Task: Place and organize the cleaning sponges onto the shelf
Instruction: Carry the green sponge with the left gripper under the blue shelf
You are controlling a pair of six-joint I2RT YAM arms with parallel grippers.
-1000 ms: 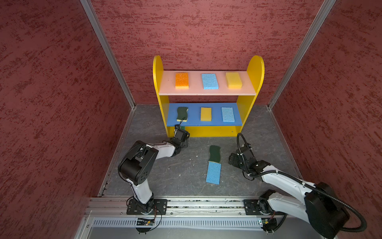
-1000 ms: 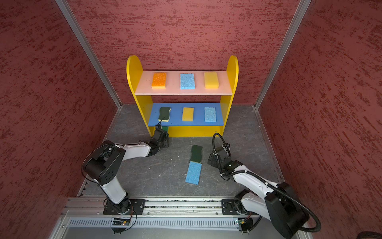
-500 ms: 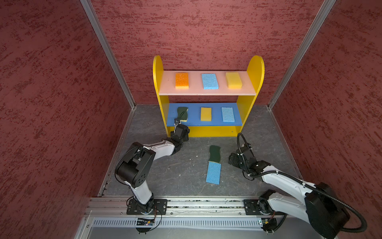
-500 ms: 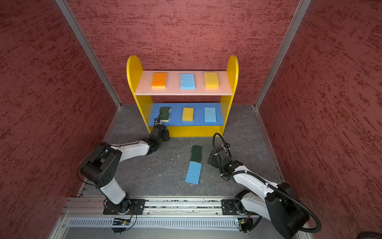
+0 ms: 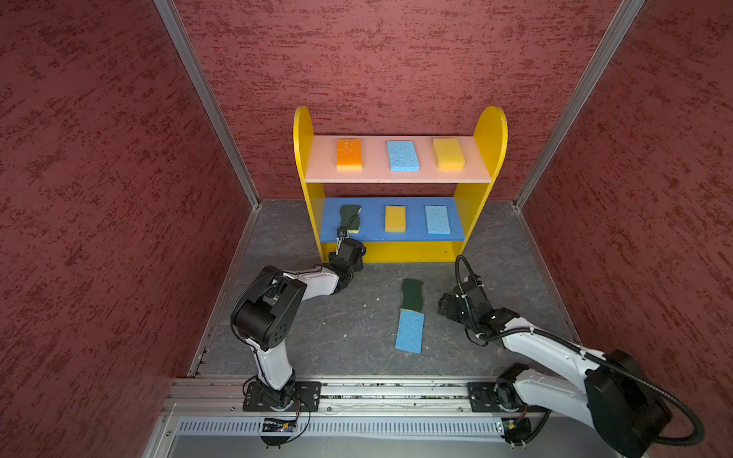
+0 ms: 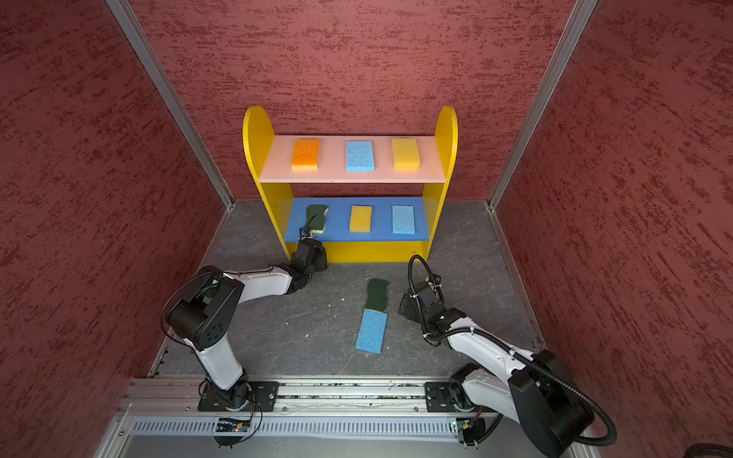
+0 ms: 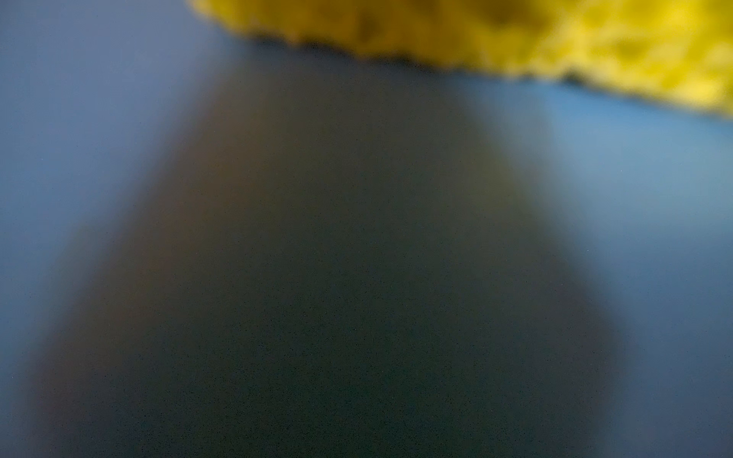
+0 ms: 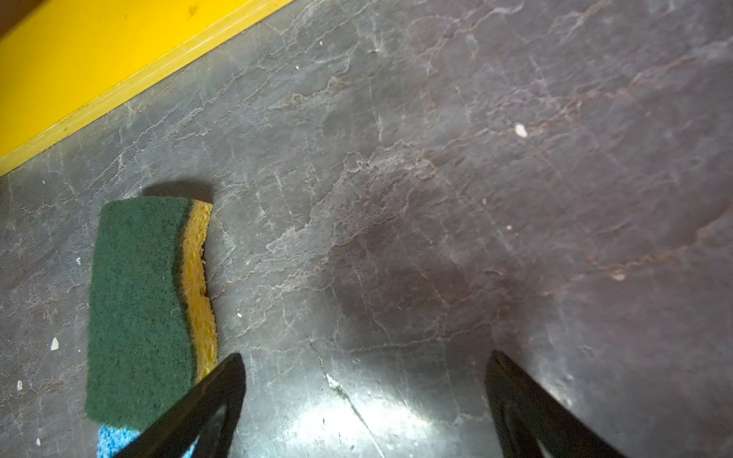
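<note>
Six cleaning sponges are up on the shelf. The pink upper board is full, left to right: orange sponge, upper light blue sponge, upper yellow sponge, evenly spaced and squared up. The blue middle board has the shelved scourer at its left end, then the middle yellow sponge and the middle light blue sponge. That scourer sits a bit skewed and close to the front edge, so it likely wants a nudge. The left end effector is at the front edge of the blue board, tips right at the scourer. The left wrist view is only blur, yellow foam over blue, so I can't tell if it pinches the scourer or has let go. Two are left on the bench, mid-bench in front of the shelf: the loose scourer and the loose light blue sponge, touching end to end, the scourer nearer the shelf. The right end effector hangs low just beside the loose scourer, toward the right edge of the bench, jaws spread wide with nothing between them, over bare bench. Judgement: about three quarters done, with the yellow base level probably next for the loose pair. That level is hidden under the blue board in both top views, so its contents are unknown.
</note>
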